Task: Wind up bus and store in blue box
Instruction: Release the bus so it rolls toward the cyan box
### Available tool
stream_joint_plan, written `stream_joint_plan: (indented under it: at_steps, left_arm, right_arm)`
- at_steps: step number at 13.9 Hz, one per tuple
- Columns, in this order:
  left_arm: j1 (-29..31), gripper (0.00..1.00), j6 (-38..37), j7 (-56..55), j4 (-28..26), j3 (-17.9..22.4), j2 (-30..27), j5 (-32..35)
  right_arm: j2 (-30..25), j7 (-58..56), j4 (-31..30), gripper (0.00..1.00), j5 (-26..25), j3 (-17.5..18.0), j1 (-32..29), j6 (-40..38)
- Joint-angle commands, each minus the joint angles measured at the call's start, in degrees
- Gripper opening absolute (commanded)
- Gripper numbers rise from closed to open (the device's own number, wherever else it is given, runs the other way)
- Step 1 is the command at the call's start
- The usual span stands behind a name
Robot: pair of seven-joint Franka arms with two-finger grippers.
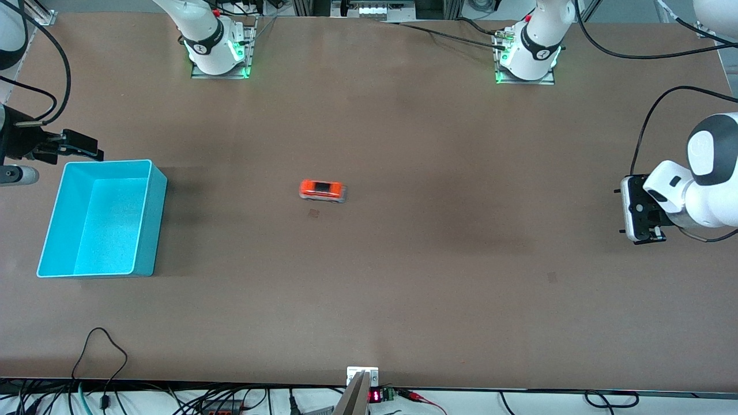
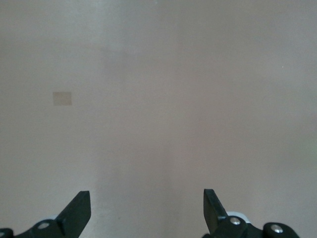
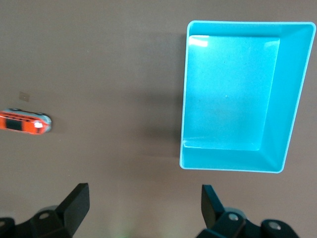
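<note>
The bus (image 1: pixel 323 190) is sitting untouched at mid-table, the empty blue box (image 1: pixel 155 230) lying at its nine o'clock. Both arms are waiting: left gripper (image 1: pixel 644 222) at three o'clock, right gripper (image 1: pixel 72 147) beside the box, jaws spread. Winding likely calls for grasping the bus first.

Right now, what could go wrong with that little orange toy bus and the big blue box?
1. The small orange-red toy bus lies alone mid-table; the open left gripper and open right gripper are both away from it, so a clumsy pinch might push it away.
2. It has wheels, so once wound it may roll off before it is stored.
3. The light blue plastic box sits at the right arm's end of the table, apart from the bus; the bus could drop on the way there.
</note>
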Motion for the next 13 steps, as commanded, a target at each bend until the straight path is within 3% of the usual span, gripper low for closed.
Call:
stream_joint_plan:
  at_steps: [1, 13]
  left_arm:
    - [0.3, 1.0, -1.5, -0.9, 1.1, 0.0, -0.1, 1.1]
    - [0.4, 1.0, -2.1, -5.8, 1.9, 0.4, -0.3, 1.0]
  right_arm:
    - [0.4, -0.4, 0.1, 1.0, -0.2, 0.2, 0.2, -0.7]
    - [1.5, -0.6, 0.2, 1.0, 0.4, 0.2, 0.3, -0.5]
